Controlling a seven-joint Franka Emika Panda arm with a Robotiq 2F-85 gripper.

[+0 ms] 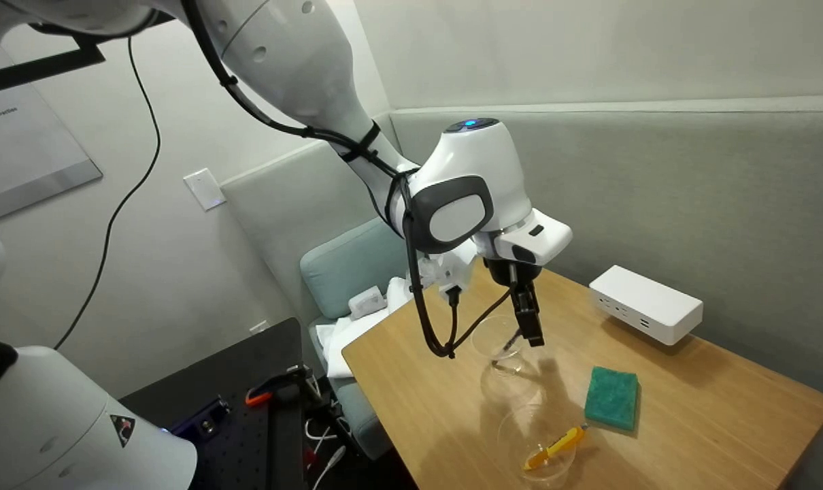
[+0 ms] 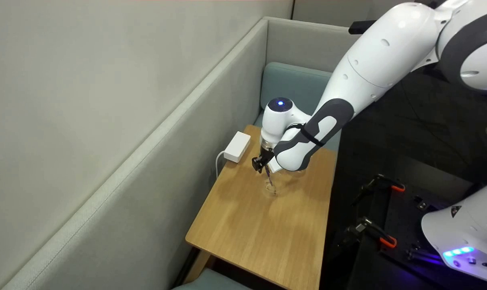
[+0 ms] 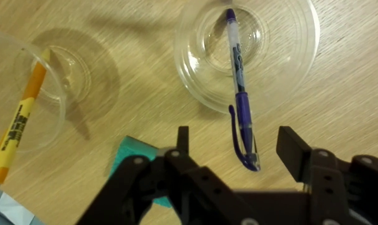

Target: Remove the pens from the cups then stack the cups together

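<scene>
A dark purple pen (image 3: 239, 72) leans in a clear cup (image 3: 276, 75), its capped end sticking out past the rim. In both exterior views this pen (image 1: 507, 347) (image 2: 269, 175) stands tilted in its cup (image 1: 483, 340) (image 2: 272, 191). A yellow-orange pen (image 3: 18, 125) leans in another clear cup (image 3: 43, 125) at the left of the wrist view. That pen (image 1: 554, 449) and cup (image 1: 510, 439) also show in an exterior view. My gripper (image 3: 234, 143) is open, with the purple pen's capped end between its fingers, no finger visibly touching it. The gripper (image 1: 532, 333) (image 2: 258, 166) is above the table.
A green square pad (image 1: 611, 398) lies on the wooden table (image 1: 711, 422); it is partly behind a finger in the wrist view (image 3: 132, 148). A white box (image 1: 646, 303) (image 2: 237, 146) sits at the table's wall-side edge. A padded bench back (image 1: 724, 204) rises behind.
</scene>
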